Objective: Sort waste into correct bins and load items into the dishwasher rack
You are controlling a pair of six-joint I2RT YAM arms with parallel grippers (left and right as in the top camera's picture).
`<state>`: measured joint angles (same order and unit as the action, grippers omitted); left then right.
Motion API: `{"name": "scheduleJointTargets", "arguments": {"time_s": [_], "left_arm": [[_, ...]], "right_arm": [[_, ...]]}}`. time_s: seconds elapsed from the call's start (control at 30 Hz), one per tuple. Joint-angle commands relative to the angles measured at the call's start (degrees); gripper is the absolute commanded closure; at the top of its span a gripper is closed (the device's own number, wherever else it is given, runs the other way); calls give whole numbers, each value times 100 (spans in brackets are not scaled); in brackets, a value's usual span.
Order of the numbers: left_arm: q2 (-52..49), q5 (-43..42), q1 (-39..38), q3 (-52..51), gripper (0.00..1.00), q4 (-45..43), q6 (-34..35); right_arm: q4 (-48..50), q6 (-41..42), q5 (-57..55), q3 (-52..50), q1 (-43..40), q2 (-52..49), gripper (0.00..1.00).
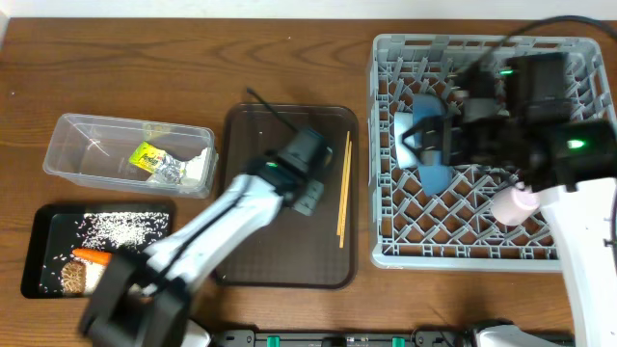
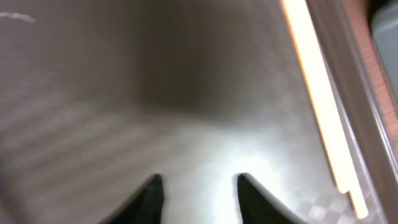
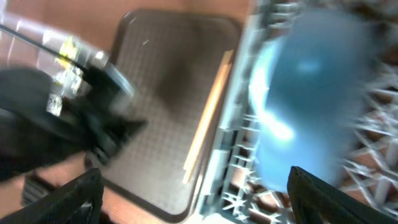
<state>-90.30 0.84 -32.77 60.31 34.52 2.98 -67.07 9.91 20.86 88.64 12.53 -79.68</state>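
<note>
The left gripper (image 2: 200,194) is hanging low over the brown tray (image 2: 93,93), jaws spread and empty. Its arm is stretching diagonally across, probably because the chopsticks (image 2: 320,106) are lying just beside it along the tray's right edge. The right gripper (image 3: 196,177) is hovering wide open over the rack (image 1: 453,256), where the plate (image 3: 311,87) is sitting among pegs.

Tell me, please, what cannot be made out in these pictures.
Overhead: the right arm hides the middle of the dishwasher rack; what lies beneath is unknown.
Right wrist: motion blur smears the blue plate; its seating among the pegs is unclear.
Left wrist: blurred, and the frame edges cut off the chopsticks.
Overhead: the brown lump is too small to identify.
</note>
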Motion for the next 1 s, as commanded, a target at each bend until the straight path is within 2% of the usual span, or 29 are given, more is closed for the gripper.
{"name": "scheduleJointTargets", "arguments": {"time_s": [0.0,0.07,0.17,0.3,0.37,0.4,0.47,0.67,0.8,0.87,0.97], "left_arm": [[894,461,605,251,54,216,125],[1357,459,1054,251,53,385,317],[1926,457,1670,251,45,564,658],[2505,457,2284,249,30,697,807],[2704,457,2503,251,7,789,809],[2785,457,2592,249,2,839,807],[2876,457,2704,249,2,940,807],[2861,459,2774,247,2,1075,807],[2841,459,2774,245,2,1095,807],[2841,459,2774,245,2,1128,807],[2837,459,2774,245,2,1154,807]], "right_arm": [[63,911,-977,15,931,-317,13],[98,1399,-1370,15,1443,-660,13],[286,1816,-1394,15,2011,-1305,23],[433,2656,-1794,15,2400,-2203,53],[514,2903,-1749,15,2463,-2581,67],[549,2999,-1740,15,2479,-2747,75],[632,3128,-1733,15,2498,-3027,77],[837,3239,-1698,15,2592,-3650,74],[905,3335,-1762,15,2618,-4059,81],[933,3381,-1784,15,2616,-4223,89],[992,3379,-1843,15,2612,-4378,89]]}}
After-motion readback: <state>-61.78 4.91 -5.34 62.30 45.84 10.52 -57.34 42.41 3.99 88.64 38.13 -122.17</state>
